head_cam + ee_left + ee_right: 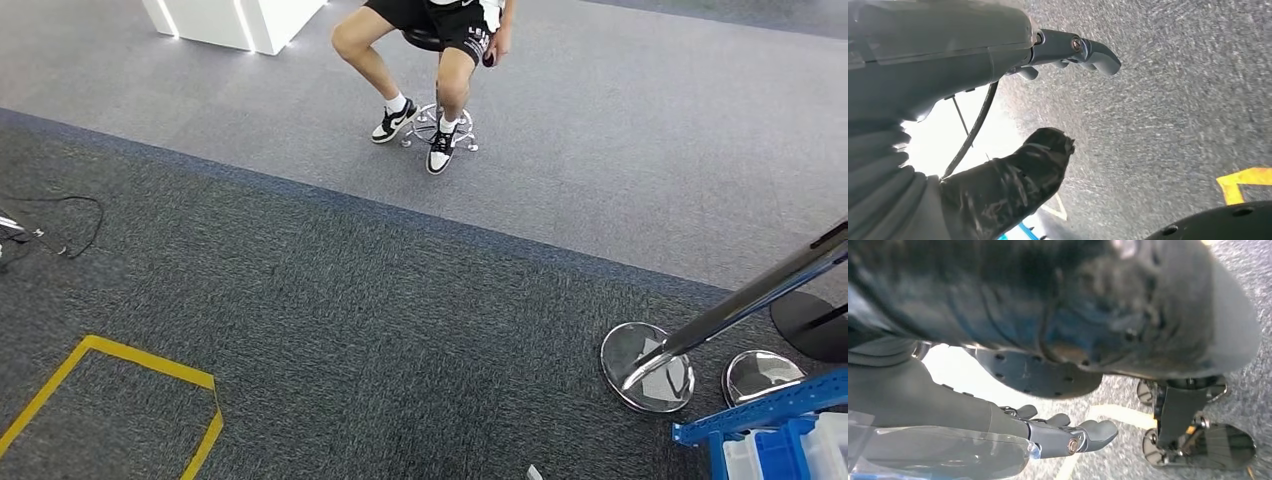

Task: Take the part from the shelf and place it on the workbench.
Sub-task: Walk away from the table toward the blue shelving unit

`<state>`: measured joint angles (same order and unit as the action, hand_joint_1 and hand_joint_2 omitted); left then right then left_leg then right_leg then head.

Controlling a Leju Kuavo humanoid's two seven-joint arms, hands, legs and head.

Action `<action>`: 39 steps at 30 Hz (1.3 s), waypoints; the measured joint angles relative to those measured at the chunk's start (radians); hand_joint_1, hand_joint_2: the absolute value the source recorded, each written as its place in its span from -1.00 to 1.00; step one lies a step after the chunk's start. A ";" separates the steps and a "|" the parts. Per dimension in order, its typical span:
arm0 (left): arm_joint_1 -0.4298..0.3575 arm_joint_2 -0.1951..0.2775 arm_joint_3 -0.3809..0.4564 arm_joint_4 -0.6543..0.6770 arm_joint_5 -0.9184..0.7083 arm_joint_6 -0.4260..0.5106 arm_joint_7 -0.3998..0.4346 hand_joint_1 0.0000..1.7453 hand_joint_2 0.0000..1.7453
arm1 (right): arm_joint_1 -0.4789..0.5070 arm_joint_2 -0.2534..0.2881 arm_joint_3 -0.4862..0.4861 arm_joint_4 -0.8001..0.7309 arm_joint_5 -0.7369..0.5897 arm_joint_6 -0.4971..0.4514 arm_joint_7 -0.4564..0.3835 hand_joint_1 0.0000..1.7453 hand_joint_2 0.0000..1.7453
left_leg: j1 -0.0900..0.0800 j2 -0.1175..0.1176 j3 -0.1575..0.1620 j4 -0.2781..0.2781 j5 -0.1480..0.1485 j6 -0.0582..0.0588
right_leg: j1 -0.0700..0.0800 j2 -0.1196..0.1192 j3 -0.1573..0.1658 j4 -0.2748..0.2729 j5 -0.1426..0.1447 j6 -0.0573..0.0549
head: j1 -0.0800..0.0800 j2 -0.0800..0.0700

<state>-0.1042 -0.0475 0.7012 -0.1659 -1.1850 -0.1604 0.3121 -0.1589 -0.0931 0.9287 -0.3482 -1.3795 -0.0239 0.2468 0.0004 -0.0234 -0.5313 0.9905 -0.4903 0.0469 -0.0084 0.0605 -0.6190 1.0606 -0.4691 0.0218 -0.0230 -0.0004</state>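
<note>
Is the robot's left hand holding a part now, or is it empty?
Empty. The left hand hangs over grey carpet, thumb and fingers apart, with nothing between them.

Far ahead, at the top middle of the head view: a seated person (430, 40) on a chrome-based stool (440, 125), feet on the light grey carpet (620, 130). Left of the person, a white cabinet base (235, 20). Nearer, below the light carpet, a dark grey carpet (380, 340). On it at lower left, a yellow tape outline (120, 385); at the left edge, a thin black cable (70, 225). At lower right, two round chrome floor plates (648, 368) side by side, with a dark slanted pole (760, 295) rising from the left one. Just below them, in the corner, a blue metal shelf frame (760, 415) with a blue bin (785, 452) under it.
</note>
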 joint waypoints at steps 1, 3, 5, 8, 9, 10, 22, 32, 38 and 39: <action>0.001 0.000 0.000 0.000 0.003 0.006 -0.006 -1.00 1.00 | 0.000 0.001 -0.002 0.002 0.000 -0.003 -0.006 -1.00 -1.00 | 0.001 0.010 0.001 -0.005 0.004 0.004 | 0.001 -0.018 -0.021 0.046 -0.030 0.002 | 0.002 0.000; 0.003 0.000 0.003 0.000 0.010 0.021 -0.035 -1.00 1.00 | 0.001 0.003 -0.007 0.003 0.007 -0.009 -0.038 -1.00 -1.00 | -0.001 0.029 -0.001 -0.006 0.005 0.008 | -0.001 -0.043 -0.078 0.170 -0.094 0.008 | 0.004 0.000; 0.005 0.000 0.006 0.000 0.014 0.035 -0.082 -1.00 1.00 | 0.003 0.004 -0.010 0.004 0.026 -0.013 -0.078 -1.00 -1.00 | -0.002 0.046 -0.003 -0.003 0.004 0.008 | -0.004 -0.052 -0.100 0.228 -0.106 0.012 | 0.004 0.000; 0.001 0.000 0.007 0.000 0.005 0.044 -0.154 -1.00 1.00 | 0.001 -0.007 -0.010 -0.016 0.068 -0.026 -0.080 -1.00 -1.00 | -0.002 0.065 -0.004 0.007 -0.001 0.001 | -0.008 -0.077 -0.008 0.075 -0.030 0.014 | 0.005 0.000; -0.001 0.000 0.007 0.000 0.001 0.045 -0.172 -1.00 1.00 | -0.001 -0.015 -0.010 -0.030 0.082 -0.030 -0.068 -1.00 -1.00 | -0.004 0.070 -0.005 0.012 -0.006 -0.004 | -0.007 -0.087 0.023 0.017 -0.012 0.011 | 0.004 0.000; -0.003 0.000 0.007 0.000 -0.003 0.045 -0.186 -1.00 1.00 | -0.003 -0.023 -0.010 -0.045 0.095 -0.030 -0.056 -1.00 -1.00 | -0.006 0.075 -0.006 0.017 -0.009 -0.010 | -0.005 -0.093 0.042 -0.020 -0.003 0.007 | 0.003 0.000; -0.008 -0.003 0.007 0.000 -0.032 0.001 -0.088 -1.00 1.00 | -0.009 -0.074 -0.005 -0.096 0.203 0.071 -0.013 -1.00 -1.00 | 0.004 0.029 -0.108 0.236 -0.093 -0.040 | 0.003 -0.023 0.038 -0.040 0.013 -0.034 | -0.005 0.000; -0.033 -0.011 0.006 0.000 -0.032 -0.039 -0.019 -1.00 1.00 | -0.038 -0.107 0.022 -0.090 0.283 0.183 0.082 -1.00 -1.00 | 0.001 0.020 -0.012 0.004 0.009 0.007 | 0.001 -0.033 -0.025 0.073 -0.051 0.007 | 0.002 0.000; -0.019 -0.016 0.041 0.000 0.111 0.015 -0.054 -1.00 1.00 | 0.010 -0.092 0.077 -0.032 0.403 0.196 0.074 -1.00 -1.00 | -0.002 0.058 -0.012 0.007 0.003 0.007 | -0.007 -0.065 -0.022 0.110 -0.044 0.016 | 0.005 0.000; -0.014 -0.018 0.050 0.000 0.128 0.019 -0.060 -1.00 1.00 | 0.023 -0.086 0.090 -0.018 0.415 0.196 0.063 -1.00 -1.00 | -0.004 0.061 -0.012 0.011 0.000 0.003 | -0.006 -0.079 0.014 0.044 -0.023 0.015 | 0.005 0.000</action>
<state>-0.1184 -0.0653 0.7517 -0.1656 -1.0572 -0.1416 0.2523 -0.1357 -0.1795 1.0185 -0.3664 -0.9641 0.1718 0.3095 -0.0038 0.0372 -0.5430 1.0018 -0.4908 0.0496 -0.0139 -0.0185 -0.6045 1.1047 -0.4918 0.0364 -0.0178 -0.0004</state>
